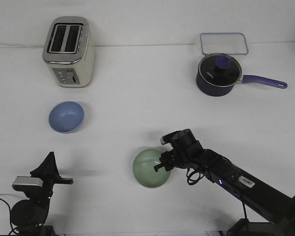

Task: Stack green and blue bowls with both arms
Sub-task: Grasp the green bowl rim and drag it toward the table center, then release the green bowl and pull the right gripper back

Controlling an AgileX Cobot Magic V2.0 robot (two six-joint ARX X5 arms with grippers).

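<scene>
At green bowl [148, 169] rim, right hand [162, 164].

The bench [137, 98] is plain white; the blue bowl [66, 116] is light periwinkle, unpatterned; the green bowl [146, 169] is pale mint, equally plain; the toaster [70, 51] is cream with silver top and dark slots; the pot [217, 75] is dark navy with a purple-blue handle and knob; the tray [224, 43] is clear with a bluish rim; both arms, left arm [34, 189] and right arm [226, 177], are black.

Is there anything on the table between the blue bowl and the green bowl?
No. In the front view, only bare white table lies between the blue bowl and the green bowl.
</scene>
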